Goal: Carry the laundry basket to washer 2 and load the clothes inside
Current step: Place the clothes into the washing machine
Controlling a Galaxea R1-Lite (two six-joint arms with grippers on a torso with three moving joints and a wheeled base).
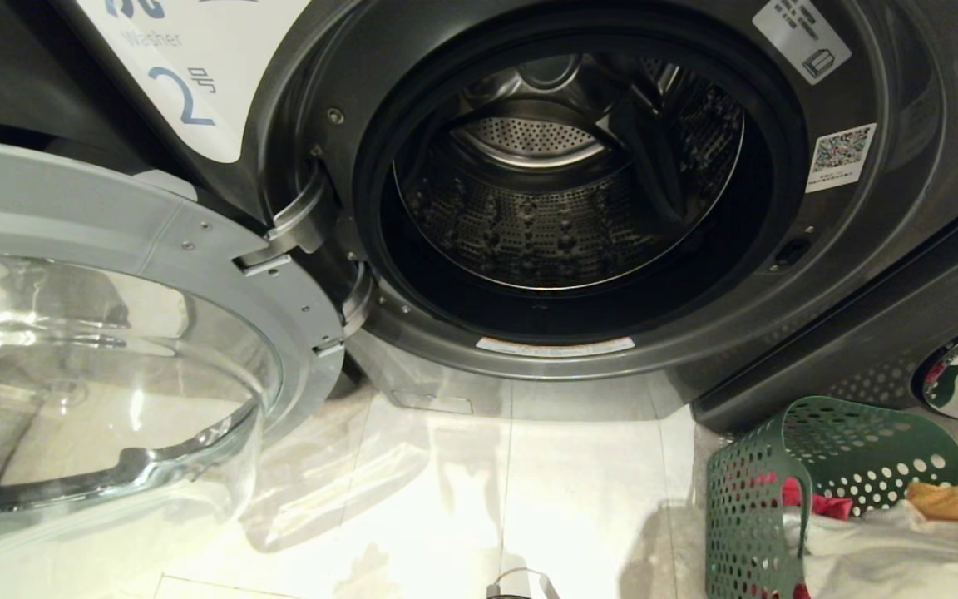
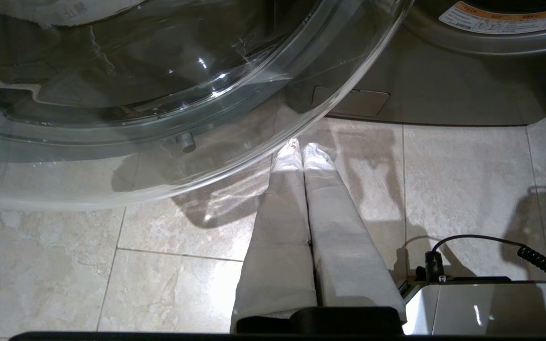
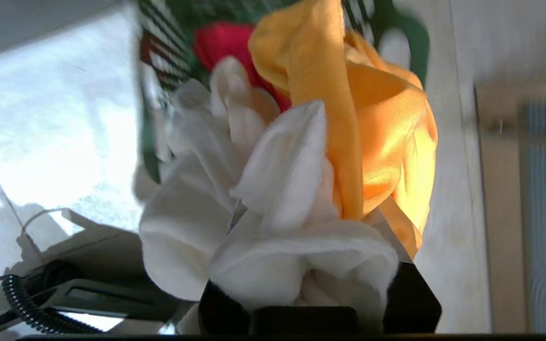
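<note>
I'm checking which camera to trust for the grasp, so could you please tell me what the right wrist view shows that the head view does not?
Only the right wrist view shows the right gripper shut on a bunch of white garment and yellow-orange garment.

Only the head view shows washer 2 with its door swung open and its drum.

Both show the laundry basket, with the red garment inside, and the tiled floor.

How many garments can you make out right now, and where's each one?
3. White garment bunched in the right gripper, yellow-orange one draped beside it, red one down in the laundry basket. More may be hidden underneath.
</note>
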